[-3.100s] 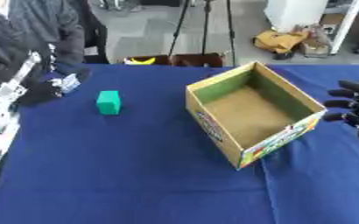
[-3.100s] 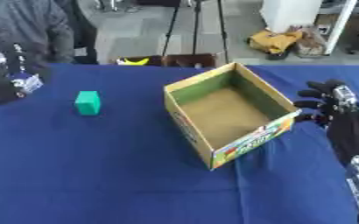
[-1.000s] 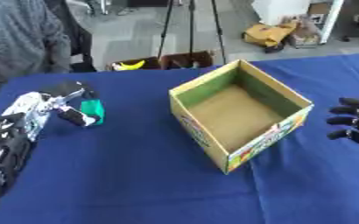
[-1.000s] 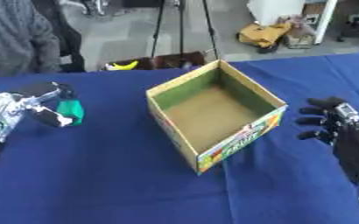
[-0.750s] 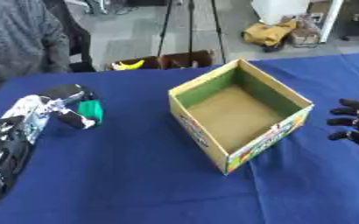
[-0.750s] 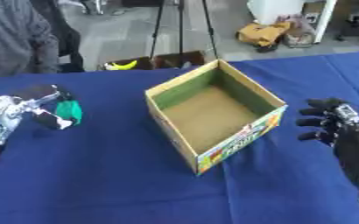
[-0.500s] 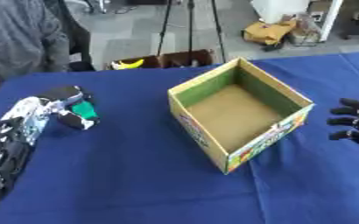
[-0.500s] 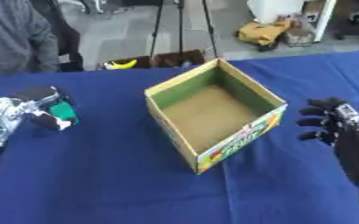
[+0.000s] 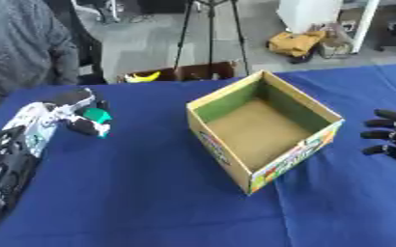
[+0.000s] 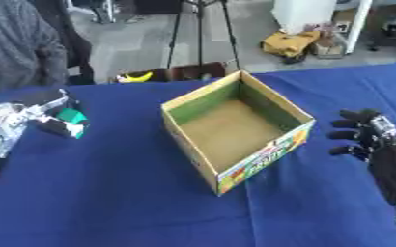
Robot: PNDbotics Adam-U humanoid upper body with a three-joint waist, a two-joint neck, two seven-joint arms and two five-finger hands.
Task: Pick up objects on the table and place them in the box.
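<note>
A small green block [image 9: 96, 116] is held in my left hand [image 9: 75, 112], whose fingers curl round it at the left of the blue table [image 9: 134, 193]. It looks lifted slightly off the cloth. The open cardboard box [image 9: 265, 126] stands at the middle, empty inside, with green inner walls and a printed front. My right hand [image 10: 366, 134] rests at the right edge, beside the box, fingers relaxed and holding nothing.
Beyond the table's far edge stand a tripod [image 9: 210, 29], a small brown box with something yellow [image 9: 180, 73] and other clutter on the floor. A person in a grey sleeve [image 9: 20, 53] sits at the far left corner.
My left hand has closed round the green block and raised it slightly toward the far side. The right hand has stayed in place.
</note>
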